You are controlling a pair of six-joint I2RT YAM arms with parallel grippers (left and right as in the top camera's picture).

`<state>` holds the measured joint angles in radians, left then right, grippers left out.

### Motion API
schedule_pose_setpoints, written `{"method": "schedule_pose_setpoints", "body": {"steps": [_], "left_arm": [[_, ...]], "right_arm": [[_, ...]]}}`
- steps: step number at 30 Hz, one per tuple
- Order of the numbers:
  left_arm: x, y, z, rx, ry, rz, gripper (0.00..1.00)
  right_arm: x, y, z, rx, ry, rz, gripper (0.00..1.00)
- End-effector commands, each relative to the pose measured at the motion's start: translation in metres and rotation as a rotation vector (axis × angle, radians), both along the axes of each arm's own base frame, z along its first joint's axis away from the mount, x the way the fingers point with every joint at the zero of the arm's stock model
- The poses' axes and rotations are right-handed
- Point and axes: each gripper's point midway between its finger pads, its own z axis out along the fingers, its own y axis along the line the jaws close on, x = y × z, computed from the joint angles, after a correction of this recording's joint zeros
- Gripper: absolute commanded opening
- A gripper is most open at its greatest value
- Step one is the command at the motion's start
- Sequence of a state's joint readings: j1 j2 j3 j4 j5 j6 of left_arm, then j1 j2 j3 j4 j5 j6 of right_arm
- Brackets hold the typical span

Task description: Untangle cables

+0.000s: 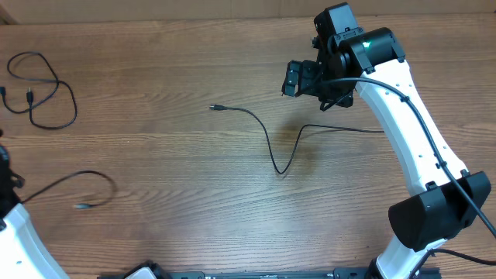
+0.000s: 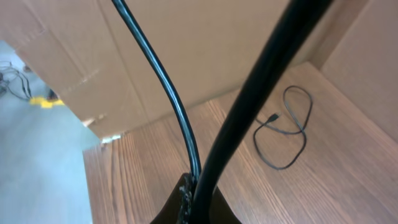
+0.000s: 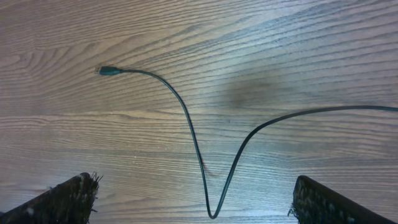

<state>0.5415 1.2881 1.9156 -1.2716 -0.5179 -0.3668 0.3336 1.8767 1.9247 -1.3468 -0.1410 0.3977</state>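
Evidently limp and light, the middle cable (image 3: 191, 130) wants pinching near its plug (image 3: 107, 71); right fingers (image 3: 62, 199) gape empty, left fingers unreadable.

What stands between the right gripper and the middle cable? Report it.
Nothing visible. The right gripper is open above the middle cable, which lies flat on the table with no other cord crossing it.

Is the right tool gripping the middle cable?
No, the right tool is open, its fingers spread wide either side of the cable lying loose on the table.
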Motion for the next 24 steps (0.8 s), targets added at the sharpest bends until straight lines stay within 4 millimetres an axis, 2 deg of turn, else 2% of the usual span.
{"method": "schedule_pose_setpoints", "body": {"steps": [1, 7, 11, 14, 18, 24], "left_arm": [[0.010, 0.017, -0.043, -0.123, 0.009, -0.019, 0.04], [0.011, 0.050, -0.095, -0.190, -0.001, 0.034, 0.04], [0.013, 0.065, -0.116, -0.220, -0.030, 0.044, 0.04], [0.012, 0.082, -0.143, -0.279, -0.037, 0.076, 0.04], [0.012, 0.105, -0.183, -0.375, -0.051, 0.128, 0.04], [0.029, 0.135, -0.248, -0.511, -0.043, 0.095, 0.04]], "right_arm": [[0.000, -0.003, 0.005, -0.008, -0.019, 0.008, 1.00], [-0.001, -0.003, 0.004, -0.009, -0.015, 0.008, 1.00], [-0.001, -0.003, 0.004, -0.009, -0.015, 0.008, 1.00], [-0.001, -0.003, 0.004, -0.009, -0.015, 0.008, 1.00], [-0.002, -0.003, 0.004, -0.011, -0.010, 0.008, 1.00], [-0.007, -0.005, 0.002, -0.018, 0.009, 0.008, 1.00]]}}
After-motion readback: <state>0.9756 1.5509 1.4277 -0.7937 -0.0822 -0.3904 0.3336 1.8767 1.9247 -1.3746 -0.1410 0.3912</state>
